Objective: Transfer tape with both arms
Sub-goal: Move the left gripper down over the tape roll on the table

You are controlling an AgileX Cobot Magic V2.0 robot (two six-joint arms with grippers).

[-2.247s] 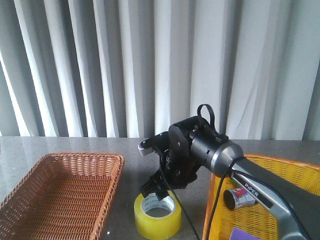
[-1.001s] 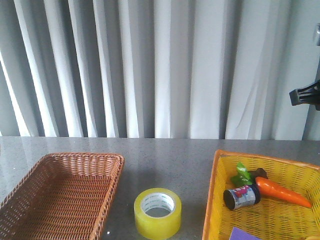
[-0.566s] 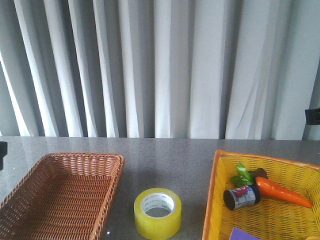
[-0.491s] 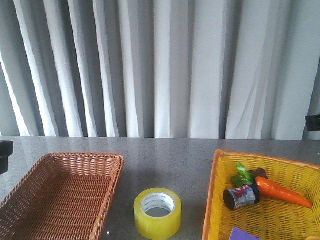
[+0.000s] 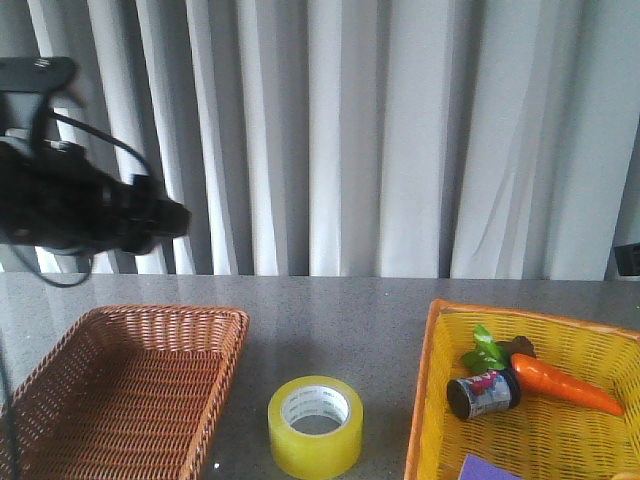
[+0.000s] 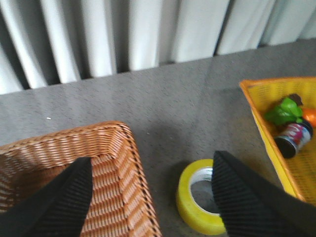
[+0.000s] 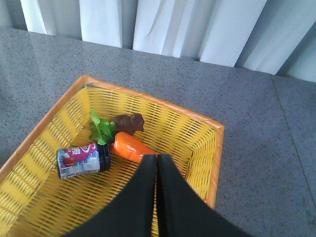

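Near the table's front edge, between the two baskets, the tape point(image 5: 315, 427) lies flat while my left gripper point(image 6: 153, 197) hangs wide open and my right gripper point(image 7: 157, 197) is closed, so a skewed descent could knock it sideways.

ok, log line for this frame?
yellow translucent packing tape roll: on grey table, ungrasped | left hand: open above brown basket | right hand: shut over yellow basket
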